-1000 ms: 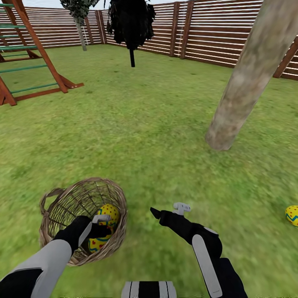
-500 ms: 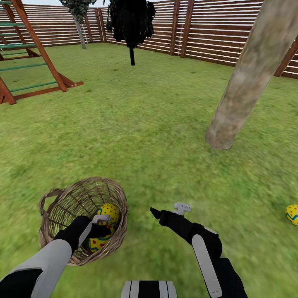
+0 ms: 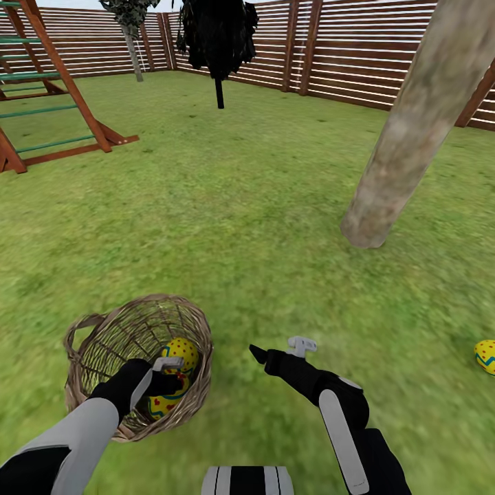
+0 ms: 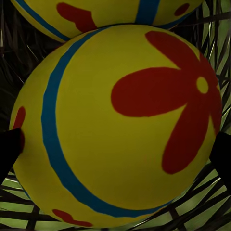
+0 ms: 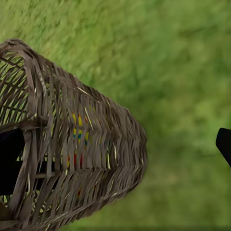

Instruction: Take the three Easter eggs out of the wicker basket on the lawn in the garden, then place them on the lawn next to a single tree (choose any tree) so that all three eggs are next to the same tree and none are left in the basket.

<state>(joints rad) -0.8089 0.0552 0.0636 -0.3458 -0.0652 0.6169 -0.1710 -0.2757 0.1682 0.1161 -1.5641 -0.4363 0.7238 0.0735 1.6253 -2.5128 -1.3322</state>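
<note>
Lawn (image 3: 261, 227): left gripper (image 3: 170, 377) seemingly straddles basket (image 3: 103, 344) egg (image 4: 115, 130), unlettered.

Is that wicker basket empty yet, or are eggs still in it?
Not empty. The wicker basket holds two Easter eggs, the left gripper reaching in around one. A third egg lies on the lawn.

It was a fenced back garden. Mottled grass (image 3: 227, 206) covered the ground, a slatted wooden fence (image 3: 357, 48) closed it in, a red-brown play tower (image 3: 48, 89) stood in one corner, and tree trunks (image 3: 412, 130) rose from the lawn.
</note>
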